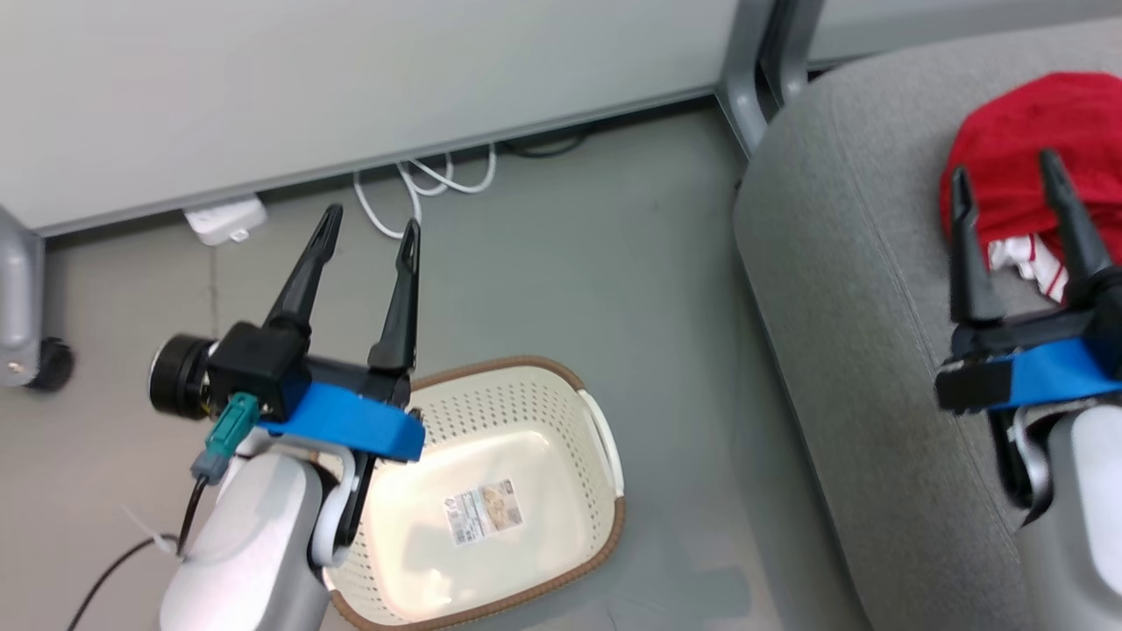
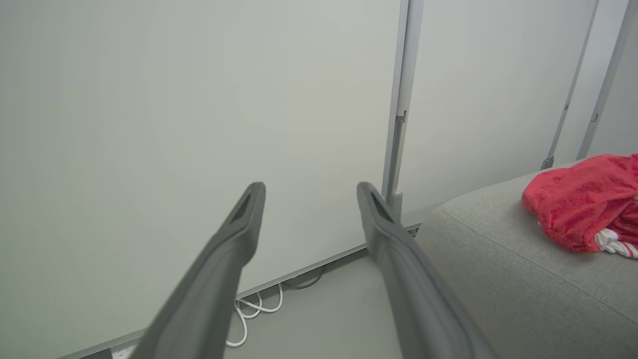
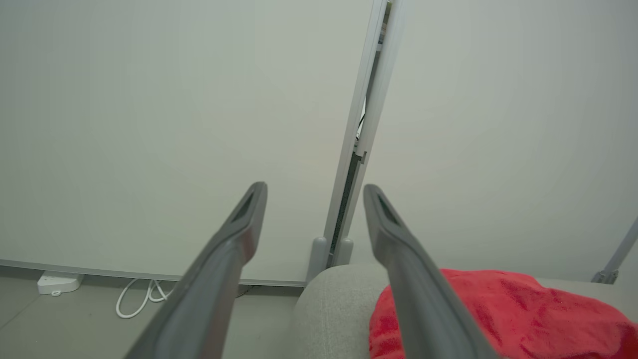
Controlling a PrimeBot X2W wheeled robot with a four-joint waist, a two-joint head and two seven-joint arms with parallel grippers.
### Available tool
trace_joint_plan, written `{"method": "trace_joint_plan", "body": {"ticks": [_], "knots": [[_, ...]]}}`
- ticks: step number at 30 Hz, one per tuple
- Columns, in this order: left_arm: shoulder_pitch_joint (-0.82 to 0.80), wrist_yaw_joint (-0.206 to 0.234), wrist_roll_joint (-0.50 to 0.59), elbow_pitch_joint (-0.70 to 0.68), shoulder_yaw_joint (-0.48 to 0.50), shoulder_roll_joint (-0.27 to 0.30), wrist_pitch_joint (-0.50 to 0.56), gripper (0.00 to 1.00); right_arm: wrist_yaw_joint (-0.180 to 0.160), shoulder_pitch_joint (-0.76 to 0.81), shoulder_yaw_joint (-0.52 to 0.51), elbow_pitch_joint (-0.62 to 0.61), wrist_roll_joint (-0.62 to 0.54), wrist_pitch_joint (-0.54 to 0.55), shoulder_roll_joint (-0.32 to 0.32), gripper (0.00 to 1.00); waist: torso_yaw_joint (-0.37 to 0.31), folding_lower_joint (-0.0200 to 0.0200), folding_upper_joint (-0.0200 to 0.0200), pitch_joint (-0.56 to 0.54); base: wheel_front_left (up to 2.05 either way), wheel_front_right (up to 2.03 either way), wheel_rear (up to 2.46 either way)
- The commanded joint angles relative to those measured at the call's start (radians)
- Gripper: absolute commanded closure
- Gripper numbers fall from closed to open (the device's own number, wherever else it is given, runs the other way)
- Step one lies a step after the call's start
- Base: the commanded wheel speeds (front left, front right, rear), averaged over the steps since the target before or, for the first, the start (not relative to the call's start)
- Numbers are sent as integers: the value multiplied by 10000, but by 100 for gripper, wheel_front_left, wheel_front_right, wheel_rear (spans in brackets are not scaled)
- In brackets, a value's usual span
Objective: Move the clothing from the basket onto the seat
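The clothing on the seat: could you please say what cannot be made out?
Head view: clothing runs off the right edge, partly behind the right end effector; garment count unclear.
Right wrist view: that end effector hides its left part.
Left wrist view: cropped at right.

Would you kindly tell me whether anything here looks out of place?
Nothing serious: the clothing lies crumpled on the seat, and a white cable loops loose on the floor beside the wall.

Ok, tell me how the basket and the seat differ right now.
The basket is cream perforated plastic with a brown rim; the seat is grey fabric. The basket's visible bottom shows just a label sticker; the seat carries the red clothing. The seat is far bigger than the basket. Both have rounded edges.
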Motion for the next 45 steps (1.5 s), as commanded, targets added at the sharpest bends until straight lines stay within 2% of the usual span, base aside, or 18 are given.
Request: {"method": "trace_joint_plan", "body": {"ticks": [1, 11, 23, 33, 45], "knots": [[306, -63, 98, 34, 190, -46, -30, 0, -3, 308, 122, -16, 57, 2, 110, 0, 562, 3, 0, -610, 0, 0, 0], [1921, -514, 632, 179, 1460, -658, -30, 0, -3, 1809, 246, -160, 355, 2, 922, 0, 1358, 3, 0, -1677, 0, 0, 0], [3245, -1010, 1024, 185, 2529, -1167, -30, 0, -3, 3471, -65, -109, 543, 2, 1682, 0, 1793, 3, 0, -2337, 0, 0, 0], [4021, -1348, 1309, 91, 3017, -1301, -30, 0, -3, 4174, 97, -47, 628, 2, 1947, 0, 1837, 3, 0, -2563, 0, 0, 0], [4345, -1489, 1307, 239, 3147, -1340, -30, 0, -3, 4335, 158, 136, 685, 2, 2026, 0, 1792, 3, 0, -2715, 0, 0, 0]]}}
